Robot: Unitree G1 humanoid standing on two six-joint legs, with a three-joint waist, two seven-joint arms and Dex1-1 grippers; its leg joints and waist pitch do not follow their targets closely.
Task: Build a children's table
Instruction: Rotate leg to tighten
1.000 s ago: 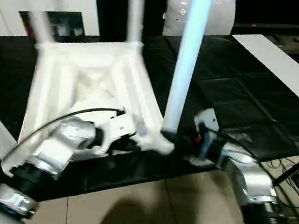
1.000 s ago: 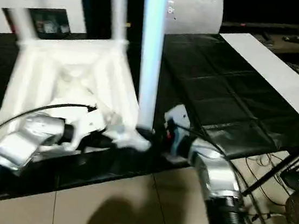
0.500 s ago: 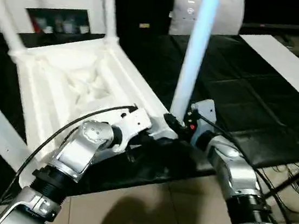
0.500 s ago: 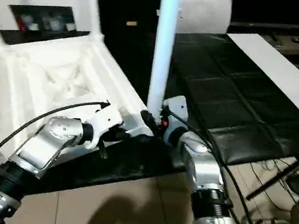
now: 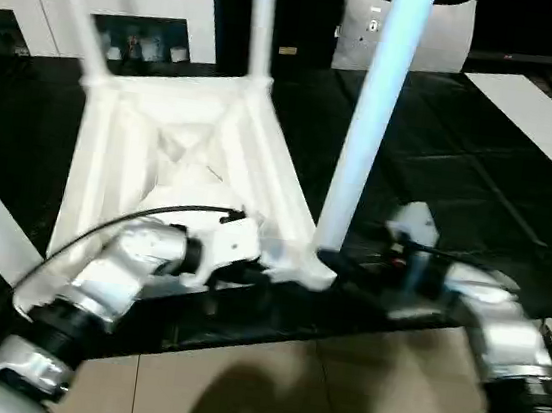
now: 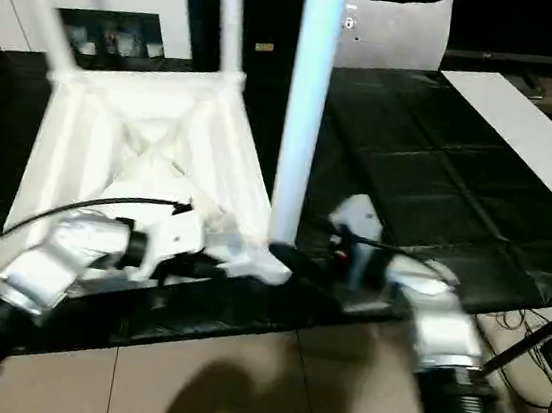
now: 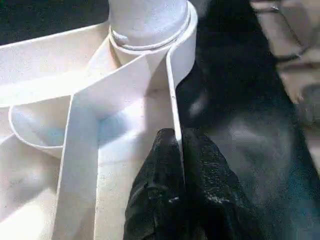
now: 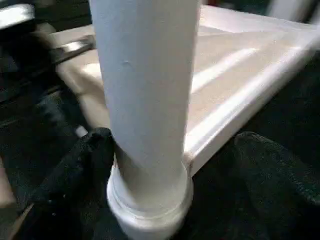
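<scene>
The white plastic table [image 5: 182,155] lies upside down on the black quilted worktop [image 5: 461,179], ribbed underside up, its smooth tapered round legs [image 5: 372,118] rising from the corner sockets. The left wrist view shows the left gripper [image 7: 177,145] pinching the thin rim wall beside the near socket. In the right wrist view the right gripper [image 8: 170,165] stands spread around the near leg's base, one finger [image 8: 85,160] beside it.

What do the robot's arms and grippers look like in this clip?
Silver, rounded forearms with black ribbed collars nearer the elbows. White wrist housings, a thin black cable looping over the left arm. The left gripper has black, matte, rough-textured fingers; the right gripper likewise.
</scene>
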